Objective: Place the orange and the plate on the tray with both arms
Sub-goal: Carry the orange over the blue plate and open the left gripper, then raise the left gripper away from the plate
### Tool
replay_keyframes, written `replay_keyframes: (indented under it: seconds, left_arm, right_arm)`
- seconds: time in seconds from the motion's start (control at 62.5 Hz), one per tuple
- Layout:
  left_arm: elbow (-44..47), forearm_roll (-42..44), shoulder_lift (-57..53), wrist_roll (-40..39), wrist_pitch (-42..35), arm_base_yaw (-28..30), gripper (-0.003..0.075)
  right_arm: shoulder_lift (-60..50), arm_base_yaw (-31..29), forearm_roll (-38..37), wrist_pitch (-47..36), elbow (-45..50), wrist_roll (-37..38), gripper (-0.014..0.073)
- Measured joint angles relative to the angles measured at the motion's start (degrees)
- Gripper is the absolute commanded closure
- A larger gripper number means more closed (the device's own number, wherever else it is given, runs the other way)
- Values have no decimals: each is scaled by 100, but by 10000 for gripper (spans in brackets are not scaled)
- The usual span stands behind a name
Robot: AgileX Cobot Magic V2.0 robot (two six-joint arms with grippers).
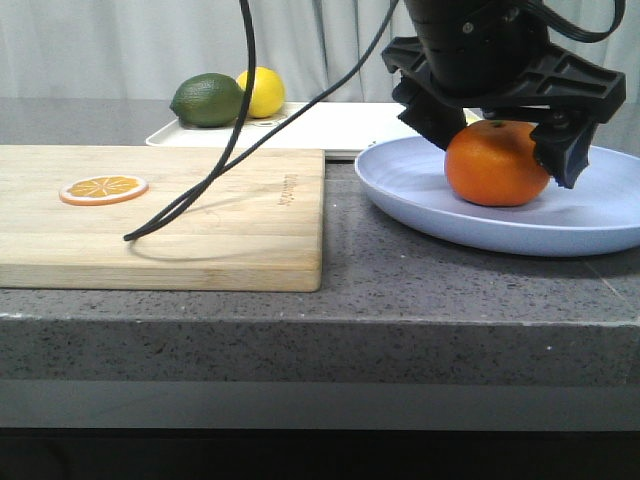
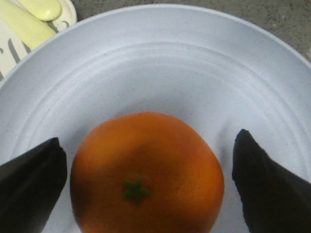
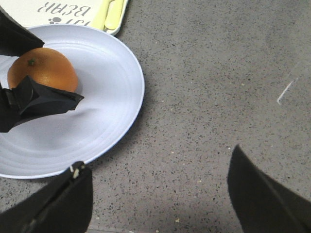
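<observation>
Matt smooth plate (image 1: 500, 225), speckled stone-like counter (image 1: 400, 270), wooden cutting board (image 1: 200, 235)

You can read "BEAR" on the tray (image 3: 63, 12); the cutting board (image 1: 288, 188) carries a burned mark, illegible.

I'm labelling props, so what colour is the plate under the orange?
Pale lavender-blue, plain and matte; the plate shows best in the right wrist view.
</observation>
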Motion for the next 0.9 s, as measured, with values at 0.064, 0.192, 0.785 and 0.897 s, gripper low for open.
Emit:
replay_keyframes:
  seconds: [0.064, 0.192, 0.785, 0.897]
  left_arm:
    - [0, 0, -40, 0, 58, 0, 47]
    - [0, 0, -299, -36, 285, 12, 47]
    - [2680, 23, -3905, -108, 628, 1018, 47]
    - [3438, 23, -4743, -152, 561, 1418, 47]
  right_arm:
    - [0, 0, 0, 0, 0, 0, 13]
    - [0, 0, 0, 0, 0, 0, 13]
    - [0, 0, 0, -62, 0, 0, 13]
    - [0, 0, 0, -62, 0, 0, 13]
